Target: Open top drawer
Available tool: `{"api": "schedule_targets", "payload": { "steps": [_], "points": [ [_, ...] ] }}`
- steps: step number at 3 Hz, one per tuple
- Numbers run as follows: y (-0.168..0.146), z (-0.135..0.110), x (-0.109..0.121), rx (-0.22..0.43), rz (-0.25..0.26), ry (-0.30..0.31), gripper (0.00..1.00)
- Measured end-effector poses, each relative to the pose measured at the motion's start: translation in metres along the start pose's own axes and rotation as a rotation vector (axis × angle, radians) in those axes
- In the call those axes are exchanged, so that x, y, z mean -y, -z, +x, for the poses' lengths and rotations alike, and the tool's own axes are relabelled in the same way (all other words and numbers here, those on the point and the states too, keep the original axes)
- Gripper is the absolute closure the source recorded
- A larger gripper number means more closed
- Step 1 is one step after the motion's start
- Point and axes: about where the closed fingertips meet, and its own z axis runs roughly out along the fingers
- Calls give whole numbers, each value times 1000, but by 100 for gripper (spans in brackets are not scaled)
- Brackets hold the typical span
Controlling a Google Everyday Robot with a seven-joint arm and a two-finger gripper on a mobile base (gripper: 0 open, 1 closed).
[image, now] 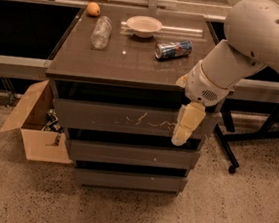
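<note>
The top drawer is the widest of three grey-brown drawers under the cabinet top, with white scratch marks on its flat front. It stands pushed in, with a dark gap above it. My gripper hangs from the white arm, pointing down in front of the drawer's right end, its tip near the drawer's lower edge.
On the cabinet top lie an orange, a clear plastic bottle, a white bowl and a can on its side. An open cardboard box stands on the floor at left. A black wheeled stand is at right.
</note>
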Motion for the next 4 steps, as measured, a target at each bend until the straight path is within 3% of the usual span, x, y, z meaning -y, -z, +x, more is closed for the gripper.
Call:
{"api": "schedule_targets", "payload": {
  "steps": [2,4],
  "points": [
    [-64,2,3,-34,-52,96,0],
    [-119,11,27,-52,-63,153,0]
  ]
}}
